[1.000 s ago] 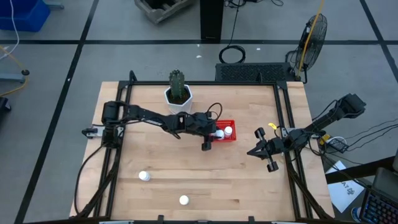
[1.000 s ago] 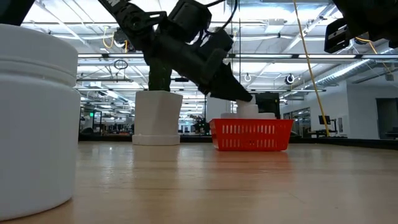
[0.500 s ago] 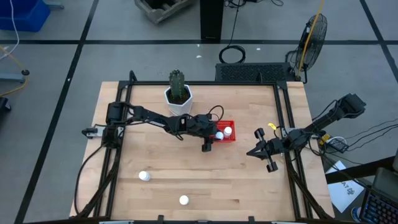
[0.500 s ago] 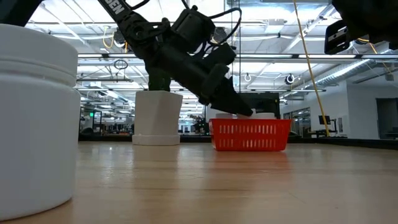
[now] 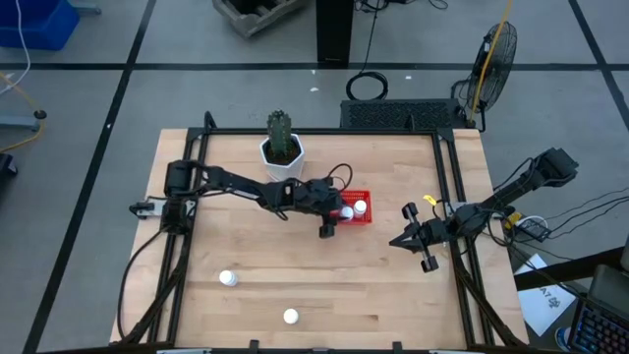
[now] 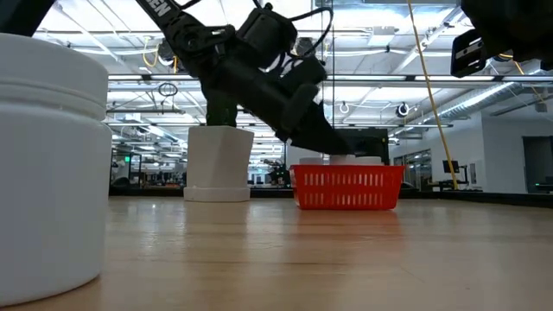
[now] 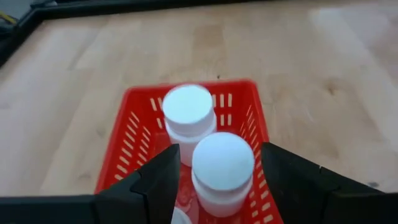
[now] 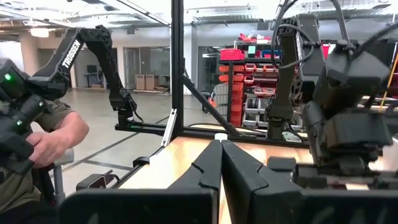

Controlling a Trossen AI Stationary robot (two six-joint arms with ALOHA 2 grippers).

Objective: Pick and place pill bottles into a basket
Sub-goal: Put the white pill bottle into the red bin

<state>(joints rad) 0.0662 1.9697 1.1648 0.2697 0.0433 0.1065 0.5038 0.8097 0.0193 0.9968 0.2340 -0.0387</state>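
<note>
The red basket (image 5: 356, 208) stands at mid-table, right of the cactus pot. In the left wrist view two white pill bottles stand upright in it, one nearer (image 7: 222, 167) and one farther (image 7: 188, 115), and the cap edge of a third (image 7: 180, 216) shows lowest. My left gripper (image 7: 221, 180) slants down into the basket (image 7: 140, 124), open, with a finger on either side of the nearer bottle and a narrow gap at each. Two more pill bottles (image 5: 228, 278) (image 5: 291, 317) stand on the table toward its near edge. My right gripper (image 5: 397, 241) waits shut above the table's right side.
A white faceted pot with a green cactus (image 5: 282, 152) stands just far-left of the basket. One pill bottle (image 6: 47, 164) stands very close to the low camera and fills that view's left side. Bare wood lies between the basket and the near bottles.
In the low view the white bottle at my left gripper's fingertips stood out above the basket's rim a second ago. It now sits lower, only its top showing over the rim. The fingertips have dipped slightly toward the basket.
</note>
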